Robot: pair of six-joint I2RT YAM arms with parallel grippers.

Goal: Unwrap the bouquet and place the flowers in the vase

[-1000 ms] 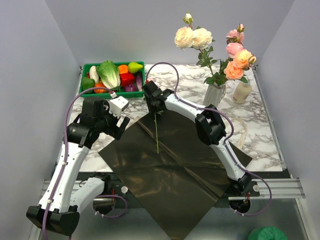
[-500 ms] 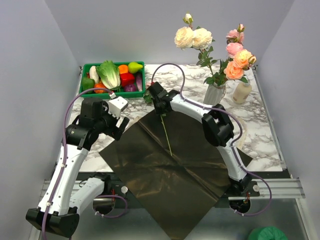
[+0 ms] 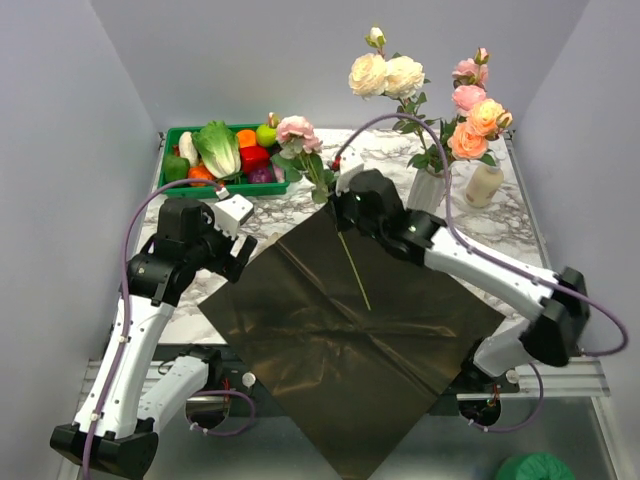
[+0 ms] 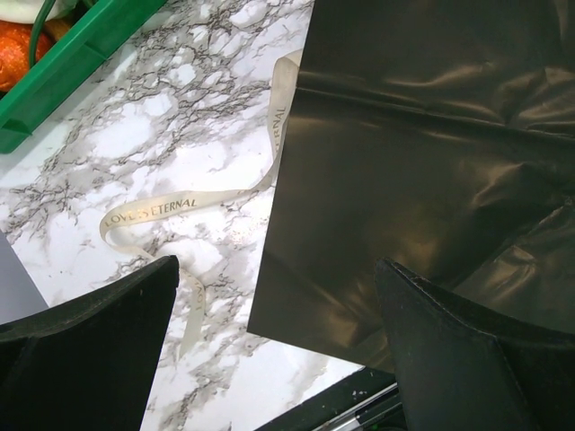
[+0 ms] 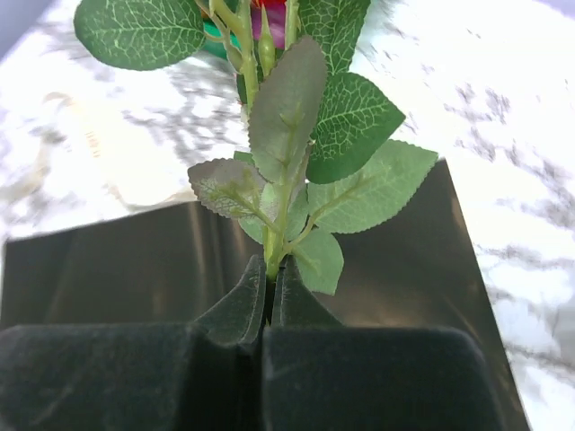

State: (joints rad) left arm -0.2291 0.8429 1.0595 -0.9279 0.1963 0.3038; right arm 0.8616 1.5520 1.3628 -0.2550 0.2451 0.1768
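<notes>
Right gripper (image 5: 268, 289) clamped on pink rose (image 3: 296, 131) stem just below leaves (image 5: 350, 117), toward table's (image 3: 520, 250) far edge; left gripper (image 4: 274, 310) gaped, empty; stem looked light, whippy, bloom crushable; best held by the stem.

On the left, rises steeply from the base, folds at the elbow and points the end effector (image 4: 278, 359) downward, both fingers (image 4: 90, 350) spread wide with nothing between them. On the right, leans out from the base to an elbow far to the right, then stretches long and leftward, with the end effector (image 5: 268, 292) pinched tight on a flower stem (image 5: 269, 263).
</notes>
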